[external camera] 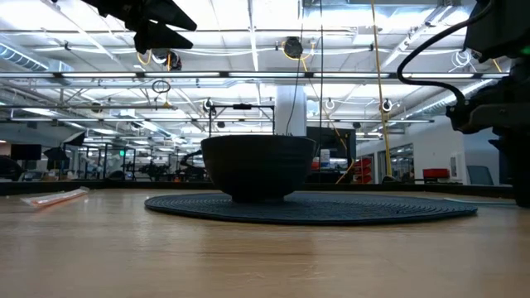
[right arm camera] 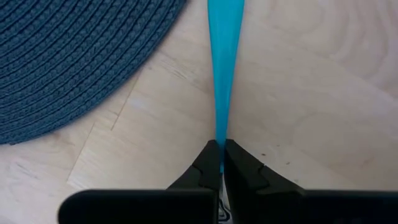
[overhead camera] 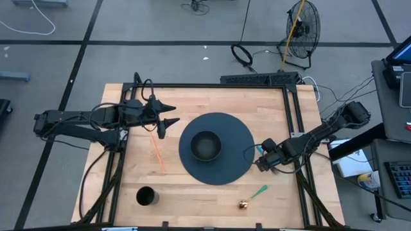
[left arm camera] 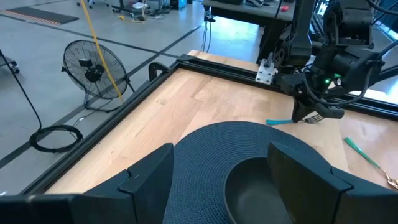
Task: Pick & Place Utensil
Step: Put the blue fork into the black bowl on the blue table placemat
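A thin blue utensil (right arm camera: 224, 68) sticks out of my right gripper (right arm camera: 221, 149), which is shut on it just right of the dark round placemat (overhead camera: 241, 138). The same utensil (left arm camera: 278, 121) shows in the left wrist view, level beside the placemat's edge. A dark bowl (overhead camera: 205, 145) stands on the middle of the placemat. My left gripper (overhead camera: 172, 114) hangs open above the table, left of the placemat; the bowl (left arm camera: 261, 186) lies ahead of its fingers. My right gripper pinches the blue utensil by its narrow end (right arm camera: 221, 138) between the two fingertips (right arm camera: 208, 158). The fingers point almost straight down, across the utensil, which points away toward the placemat. Whether its far end touches the table, I cannot tell.
An orange utensil (overhead camera: 157, 153) lies flat on the wood left of the placemat. A spoon with a green handle (overhead camera: 259, 192) and a gold bowl lies near the front right. A black cup (overhead camera: 146, 196) stands at the front left. A black frame (overhead camera: 292, 122) borders the table.
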`<state>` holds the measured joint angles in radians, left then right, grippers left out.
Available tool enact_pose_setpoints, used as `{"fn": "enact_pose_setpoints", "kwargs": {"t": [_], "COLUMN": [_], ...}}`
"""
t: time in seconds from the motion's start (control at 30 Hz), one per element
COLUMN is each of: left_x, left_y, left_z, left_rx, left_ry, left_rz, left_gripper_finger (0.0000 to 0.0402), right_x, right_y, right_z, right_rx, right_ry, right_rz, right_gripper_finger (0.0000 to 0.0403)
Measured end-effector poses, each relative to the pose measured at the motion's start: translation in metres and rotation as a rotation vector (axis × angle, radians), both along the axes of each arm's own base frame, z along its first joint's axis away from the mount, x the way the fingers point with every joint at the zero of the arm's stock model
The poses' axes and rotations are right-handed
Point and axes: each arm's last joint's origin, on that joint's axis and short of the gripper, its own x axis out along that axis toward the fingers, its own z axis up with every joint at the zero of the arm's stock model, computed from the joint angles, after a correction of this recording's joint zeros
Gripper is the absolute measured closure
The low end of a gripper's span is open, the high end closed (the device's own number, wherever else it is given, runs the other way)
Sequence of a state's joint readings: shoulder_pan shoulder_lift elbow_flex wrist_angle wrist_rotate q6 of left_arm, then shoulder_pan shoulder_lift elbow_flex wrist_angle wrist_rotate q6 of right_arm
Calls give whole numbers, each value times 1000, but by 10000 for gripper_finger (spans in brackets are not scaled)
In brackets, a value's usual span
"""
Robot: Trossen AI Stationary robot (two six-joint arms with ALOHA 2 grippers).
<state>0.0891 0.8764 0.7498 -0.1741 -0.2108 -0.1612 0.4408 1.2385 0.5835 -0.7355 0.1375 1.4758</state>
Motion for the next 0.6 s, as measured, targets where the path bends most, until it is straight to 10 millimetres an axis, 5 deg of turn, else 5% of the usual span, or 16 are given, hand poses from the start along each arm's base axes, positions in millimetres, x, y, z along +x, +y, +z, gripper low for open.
{"fn": "enact_pose_setpoints", "kwargs": {"t": [0.6], "left_x": [0], "left_y": [0], "left_z": [1], "left_rx": [2], "left_ry": [-14], "left_rz": [3], "left_gripper_finger": [135], "right_x": [13], "right_y": [2], "right_z": [30], "right_rx": [-85], "right_ry": [-159], "right_rz": [89], "right_gripper_finger": [402]}}
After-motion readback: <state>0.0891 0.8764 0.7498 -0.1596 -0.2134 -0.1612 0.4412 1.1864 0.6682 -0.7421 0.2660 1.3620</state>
